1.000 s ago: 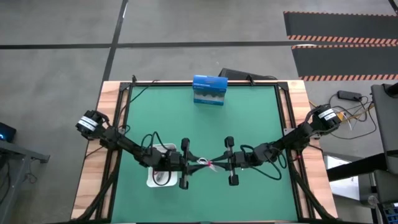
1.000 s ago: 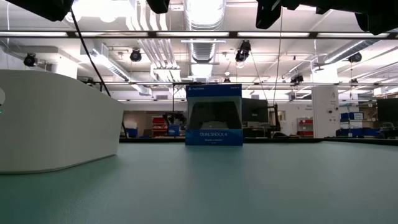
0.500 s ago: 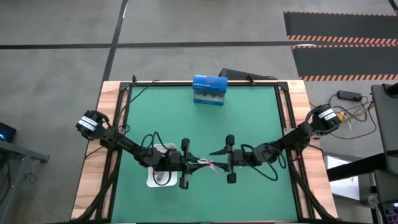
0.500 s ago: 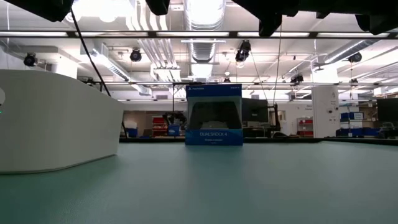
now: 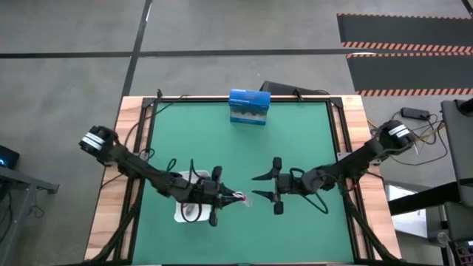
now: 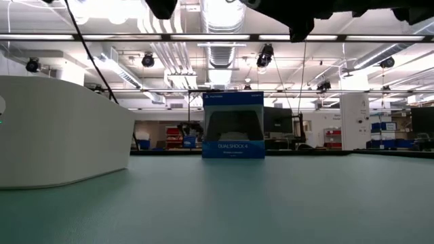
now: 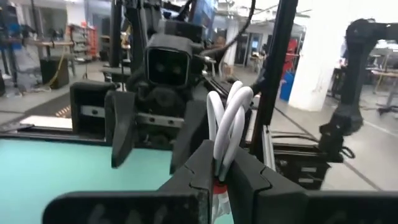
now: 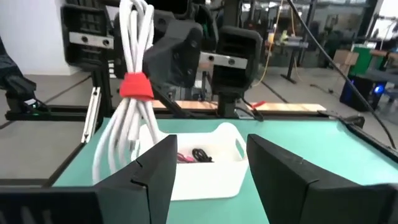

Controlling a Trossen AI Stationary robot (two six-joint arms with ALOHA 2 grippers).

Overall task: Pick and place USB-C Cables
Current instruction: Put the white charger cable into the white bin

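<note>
Since a second ago the right claw [image 5: 260, 187] has let go and drawn back right, its fingers now spread wide and empty. Left claw [image 5: 226, 199] is pinched tight on the white cable [image 5: 240, 198] (red band round its middle), held above the green tabletop [image 5: 244, 148] just right of the white tray [image 8: 211, 171], where pink and black cables [image 8: 194, 155] lie.
</note>
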